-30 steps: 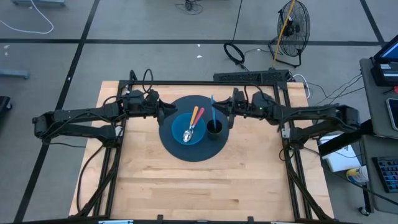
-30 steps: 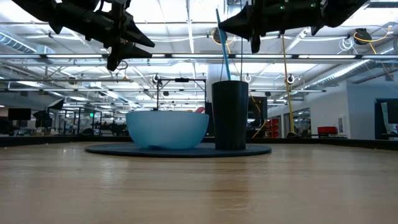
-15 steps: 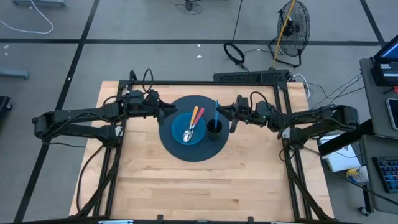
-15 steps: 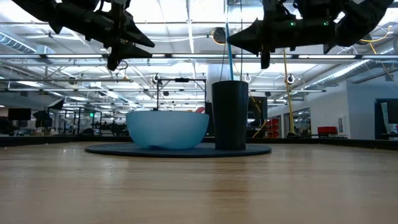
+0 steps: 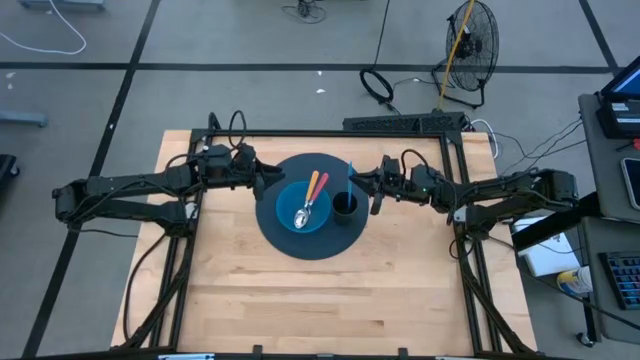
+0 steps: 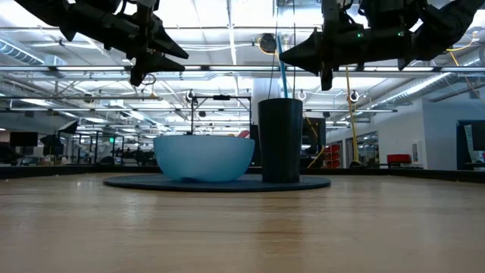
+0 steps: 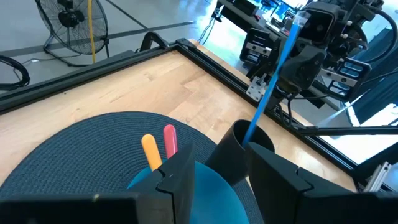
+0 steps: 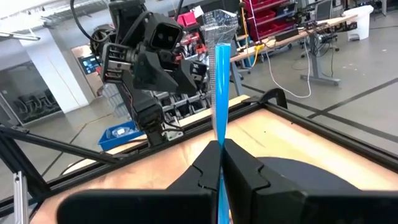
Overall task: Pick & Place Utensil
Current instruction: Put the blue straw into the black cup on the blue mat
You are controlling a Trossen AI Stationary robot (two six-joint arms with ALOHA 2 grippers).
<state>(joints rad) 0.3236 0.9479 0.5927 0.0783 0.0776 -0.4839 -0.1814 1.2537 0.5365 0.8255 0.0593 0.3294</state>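
Observation:
A black cup (image 5: pixel 344 207) and a light blue bowl (image 5: pixel 297 226) stand on a round dark placemat (image 5: pixel 272 228) in the table's far middle. Two spoons, one with an orange handle (image 5: pixel 312 186) and one with a pink handle (image 7: pixel 169 140), lie in the bowl with their handles over its far rim. A blue utensil (image 6: pixel 281 72) stands tilted in the cup. My right gripper (image 5: pixel 372 190) is just right of the cup, shut on that utensil. My left gripper (image 7: pixel 221 180) hovers open above the placemat's far left edge. My right gripper pinches the blue utensil's handle (image 8: pixel 219 134) between its two fingers, on the upper part well above the cup's rim. The fingers come level from the table's right and lie across the handle. The utensil leans slightly, its lower end inside the black cup (image 6: pixel 280 140).
A black metal frame (image 5: pixel 455 215) borders the table's left, far and right sides. The near half of the wooden table (image 5: pixel 320 300) is bare. A fan (image 5: pixel 470 40) and cables sit on the floor beyond the far edge.
My right gripper has moved toward the table's right edge and a little down, staying shut on the blue utensil. The utensil has sunk lower into the cup, and its top now leans less to the left.

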